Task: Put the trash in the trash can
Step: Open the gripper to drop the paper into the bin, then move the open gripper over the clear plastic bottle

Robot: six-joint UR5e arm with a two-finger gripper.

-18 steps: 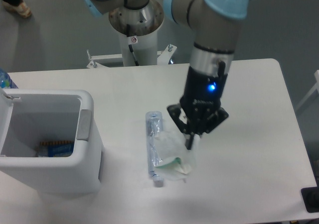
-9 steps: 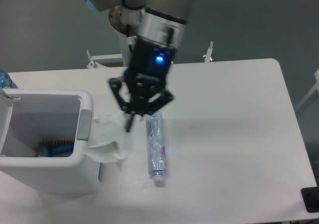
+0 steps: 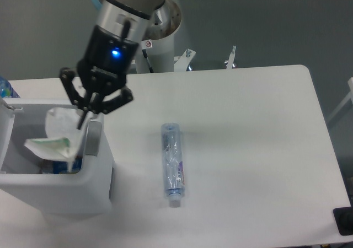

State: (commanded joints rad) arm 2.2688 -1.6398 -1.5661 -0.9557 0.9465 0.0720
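Note:
My gripper [image 3: 83, 122] is shut on the crumpled white paper packet [image 3: 58, 135] with a green edge and holds it over the open top of the white trash can [image 3: 98, 173], at its right rim. The packet hangs partly inside the opening. The flattened clear plastic bottle [image 3: 172, 163] with blue-purple print lies on the table to the right of the can, its white cap pointing toward the front edge.
Something blue and orange lies at the bottom of the can [image 3: 62, 165], mostly hidden by the packet. The arm's base column [image 3: 156, 38] stands behind the table's far edge. A dark object [image 3: 344, 220] sits at the front right corner.
My gripper has carried the packet leftward, from beside the bottle to over the trash can's opening. The bottle has stayed in place.

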